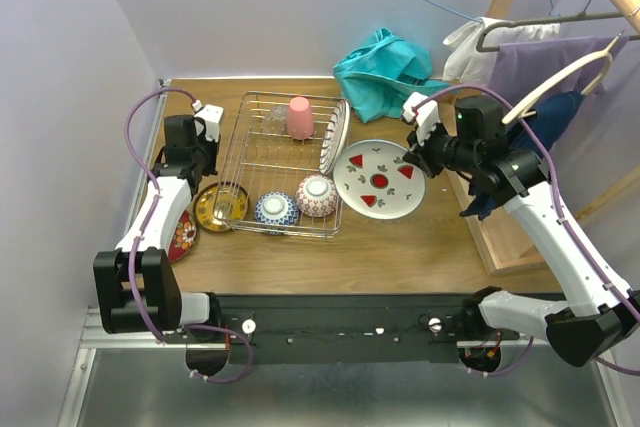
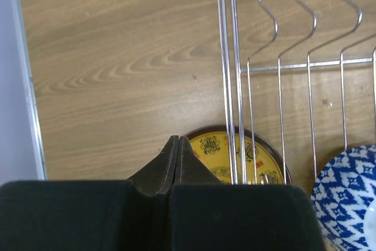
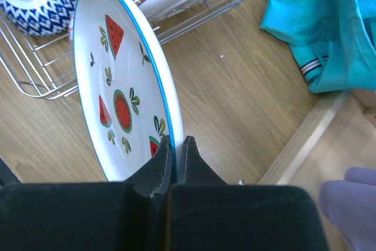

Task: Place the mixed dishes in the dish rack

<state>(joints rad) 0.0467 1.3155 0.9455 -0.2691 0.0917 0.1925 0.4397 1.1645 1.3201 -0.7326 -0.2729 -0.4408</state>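
Note:
The dish rack (image 1: 233, 155) holds a pink cup (image 1: 300, 117), a clear glass (image 1: 275, 119), a blue-patterned bowl (image 1: 276, 209), a red-patterned bowl (image 1: 317, 195) and a plate leaning on its right side (image 1: 336, 135). My right gripper (image 1: 413, 153) is shut on the right rim of the white plate with red fruit marks (image 1: 378, 181), which tilts up beside the rack; its fingers (image 3: 160, 163) pinch the blue-edged rim (image 3: 126, 86). My left gripper (image 1: 203, 165) is shut and empty left of the rack (image 2: 226, 57), above the gold saucer (image 2: 226, 151). A red saucer (image 1: 183, 235) lies under the left arm.
A teal cloth (image 1: 385, 67) lies behind the plate. A wooden clothes frame (image 1: 515, 242) with hangers and purple garments stands at the right. A wall and metal table edge (image 2: 32, 116) run close on the left.

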